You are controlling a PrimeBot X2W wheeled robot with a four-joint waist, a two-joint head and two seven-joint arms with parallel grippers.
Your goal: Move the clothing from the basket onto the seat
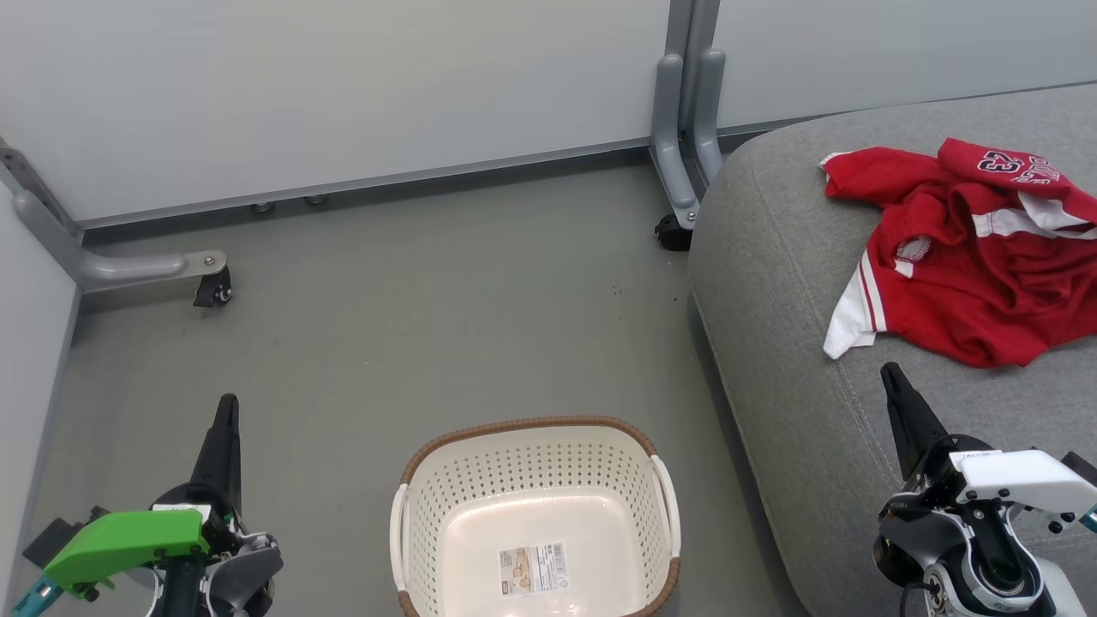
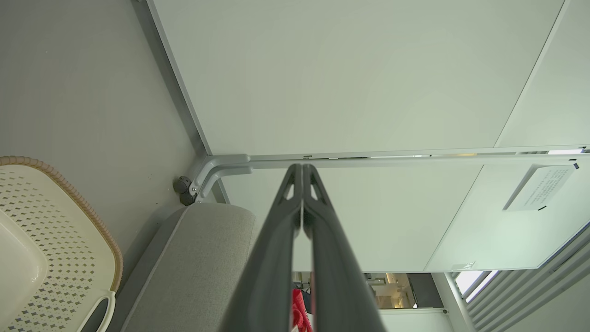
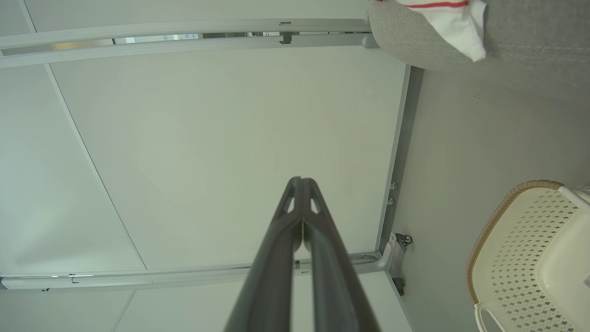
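Two red garments, it seems, make up the clothing [image 1: 968, 257], crumpled in one heap on the seat [image 1: 797, 360], just ahead and right of the right fingers [image 1: 900, 394]. Those are clenched on nothing. The left fingers [image 1: 224, 420] are likewise pressed together and empty, over the floor [image 1: 386, 300]. The basket [image 1: 531, 422] stands between the two pairs with no clothing in it.

The fabric looks thin, light and limp. It should sag and trail from any pinch, so a raised fold or the white-trimmed hem nearest the right fingers would suit best.

A white "23" reads on the clothing. The lettering beside it is upside down and unclear. Print on the basket's label [image 1: 533, 567] is too small to read.
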